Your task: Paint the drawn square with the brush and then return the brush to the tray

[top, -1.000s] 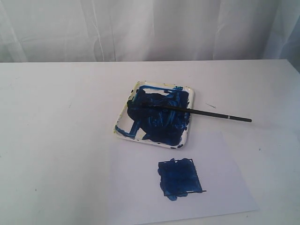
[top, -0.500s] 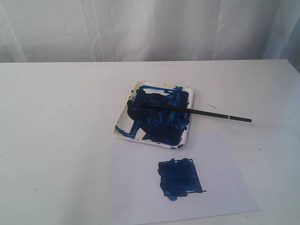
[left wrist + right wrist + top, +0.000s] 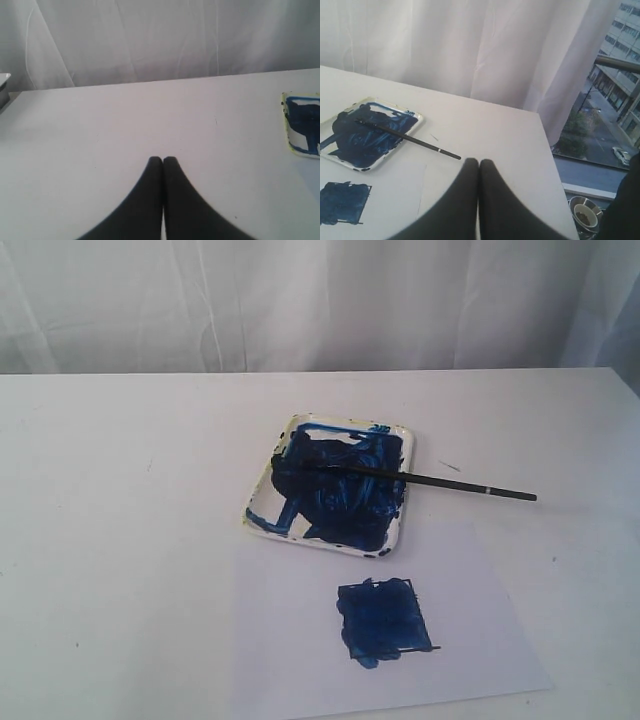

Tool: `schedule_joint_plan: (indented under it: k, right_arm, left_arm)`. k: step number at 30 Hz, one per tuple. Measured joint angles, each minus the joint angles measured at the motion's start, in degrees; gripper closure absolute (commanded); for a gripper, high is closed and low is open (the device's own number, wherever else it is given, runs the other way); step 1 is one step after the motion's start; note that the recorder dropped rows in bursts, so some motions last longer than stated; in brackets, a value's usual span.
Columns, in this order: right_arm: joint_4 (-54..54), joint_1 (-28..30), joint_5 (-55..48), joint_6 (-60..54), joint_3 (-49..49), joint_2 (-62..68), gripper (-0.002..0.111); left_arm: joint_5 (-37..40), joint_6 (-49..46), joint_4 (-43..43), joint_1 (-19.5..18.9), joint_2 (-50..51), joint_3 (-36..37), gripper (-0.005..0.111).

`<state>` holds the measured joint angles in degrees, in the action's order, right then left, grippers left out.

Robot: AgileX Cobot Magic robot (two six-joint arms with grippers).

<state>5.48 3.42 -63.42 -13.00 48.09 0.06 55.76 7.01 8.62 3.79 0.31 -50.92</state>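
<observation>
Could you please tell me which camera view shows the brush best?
The exterior view: the whole brush shows, tip in the tray, handle reaching past the rim. The right wrist view shows it whole too, but more obliquely. The left wrist view shows only a tray edge, no brush.

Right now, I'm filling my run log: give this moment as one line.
drawn square: painted blue | brush: tip in tray, handle past rim | left gripper: shut, empty | right gripper: shut, empty

White table (image 3: 120, 540); paper sheet (image 3: 290, 640); curtain (image 3: 300, 300)
</observation>
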Motion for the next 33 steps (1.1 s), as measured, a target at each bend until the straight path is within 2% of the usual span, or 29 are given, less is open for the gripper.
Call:
schedule_joint_plan:
  k: [4,12,19,26,30,33]
  right_arm:
    - [0.0,0.0,0.72,0.0,-2.43,0.0,0.108]
    - [0.0,0.0,16.05,3.67,-14.94,0.1,0.108]
    - [0.13,0.0,29.42,3.99,-26.45,0.2,0.108]
    - [0.23,0.0,40.41,4.03,-30.47,0.2,0.108]
    - [0.23,0.0,46.18,4.03,-35.67,0.2,0.108]
    - [0.23,0.0,49.58,4.03,-40.88,0.2,0.108]
  left_arm:
    - [-0.25,0.0,-0.1,0.0,0.0,1.94,0.107]
    - [-11.9,0.65,-0.75,0.0,-0.1,15.52,0.107]
    - [-25.96,1.11,-3.05,0.0,0.12,30.11,0.107]
    - [-44.22,1.86,-3.85,0.0,0.12,41.68,0.107]
    - [-49.62,0.98,-3.85,0.0,-0.01,47.78,0.107]
    - [-50.84,-1.0,-3.85,0.0,-0.01,50.42,0.107]
